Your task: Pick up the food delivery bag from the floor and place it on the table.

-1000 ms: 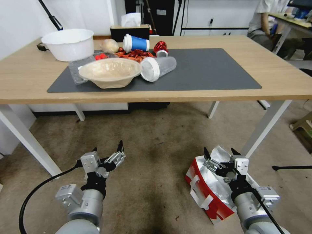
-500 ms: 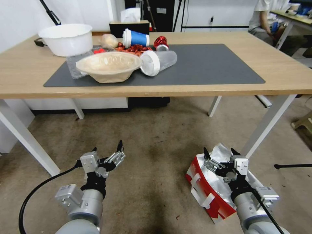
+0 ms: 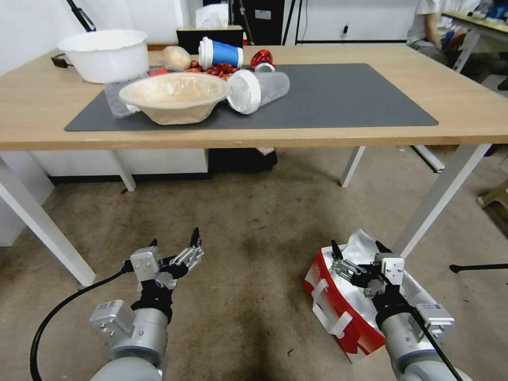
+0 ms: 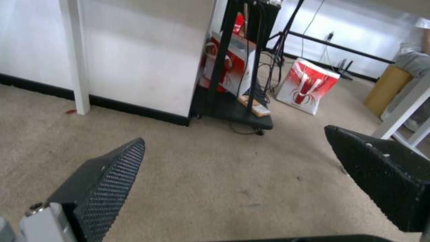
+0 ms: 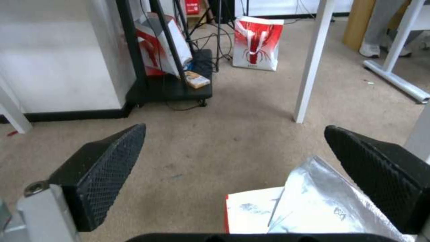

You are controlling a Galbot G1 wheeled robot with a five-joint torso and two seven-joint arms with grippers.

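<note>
The food delivery bag (image 3: 338, 307) lies tilted on the carpeted floor (image 3: 254, 254), near the bench's front right leg, its silver foil lining (image 5: 322, 205) gaping upward and its white strap handles on the red side panel. The right end effector (image 3: 357, 247) hangs just above the bag's open mouth, fingers spread wide and grasping nothing; in the right wrist view the foil sits between the two black pads (image 5: 107, 168). The left end effector (image 3: 174, 241) hovers over bare carpet, well apart from the bag, also released. Beyond stands the light-wood bench (image 3: 476, 114) with its dark grey mat (image 3: 344, 100), carrying a beige bowl (image 3: 172, 98), a white tub (image 3: 103, 53) and overturned cups (image 3: 259, 90).
</note>
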